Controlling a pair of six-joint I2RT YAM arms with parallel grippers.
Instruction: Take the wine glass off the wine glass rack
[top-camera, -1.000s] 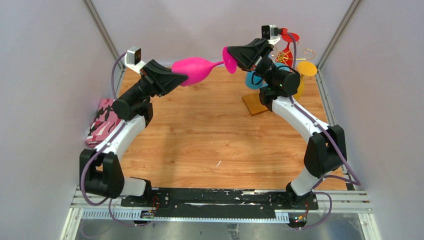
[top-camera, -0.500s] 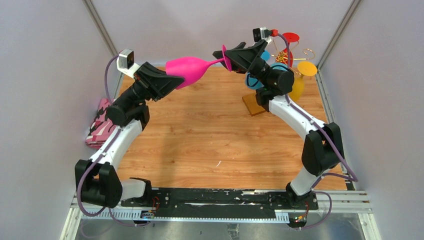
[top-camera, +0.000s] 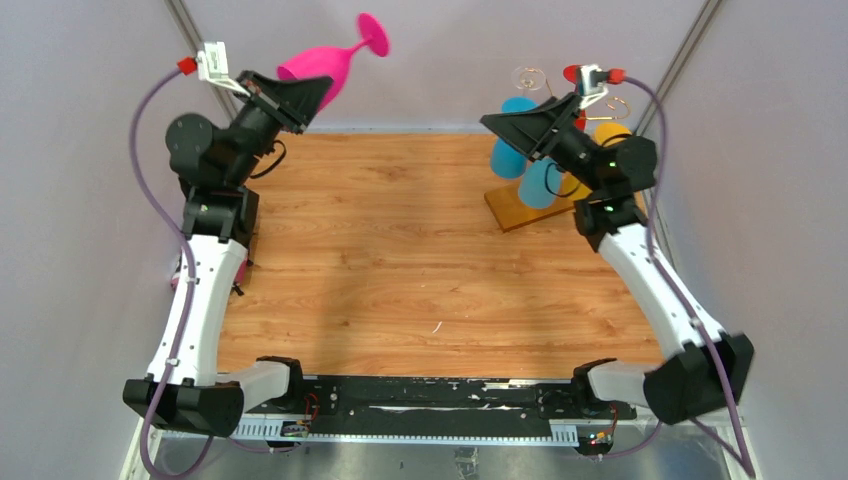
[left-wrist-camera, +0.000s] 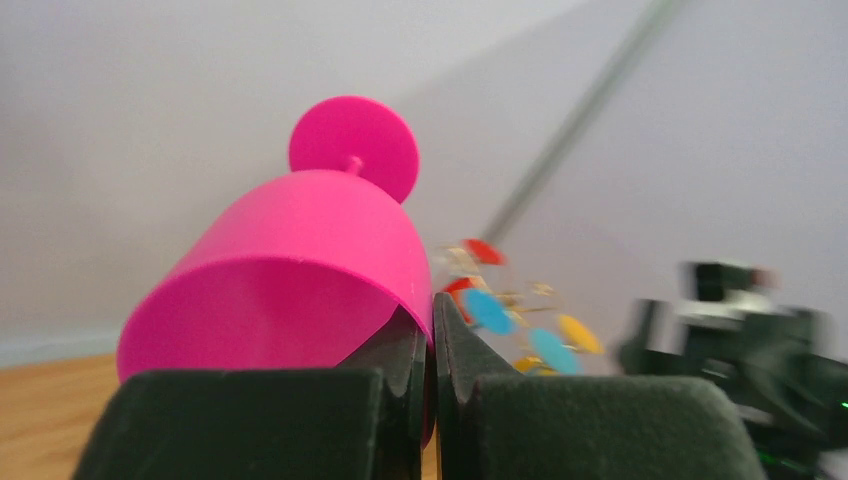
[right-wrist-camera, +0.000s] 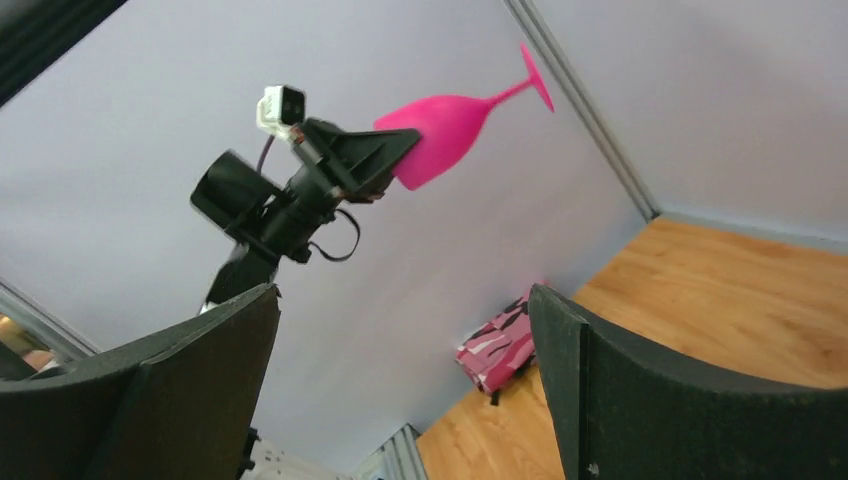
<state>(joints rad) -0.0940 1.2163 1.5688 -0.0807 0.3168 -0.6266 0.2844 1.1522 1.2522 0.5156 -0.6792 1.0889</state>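
- Left jaws are clamped on the bowl rim of the pink glass (top-camera: 318, 68).
- The glass is held high above the desk's (top-camera: 400, 260) far left corner, foot tilted up and to the right. It is well apart from the rack (top-camera: 518, 208).
- Right jaws gape wide and empty, near the rack.
- The rack carries blue glasses (top-camera: 512, 150) and an orange glass (top-camera: 612, 133).

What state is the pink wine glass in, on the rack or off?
Off. The left gripper pinches the pink wine glass by its rim, foot raised, far from the wine glass rack.
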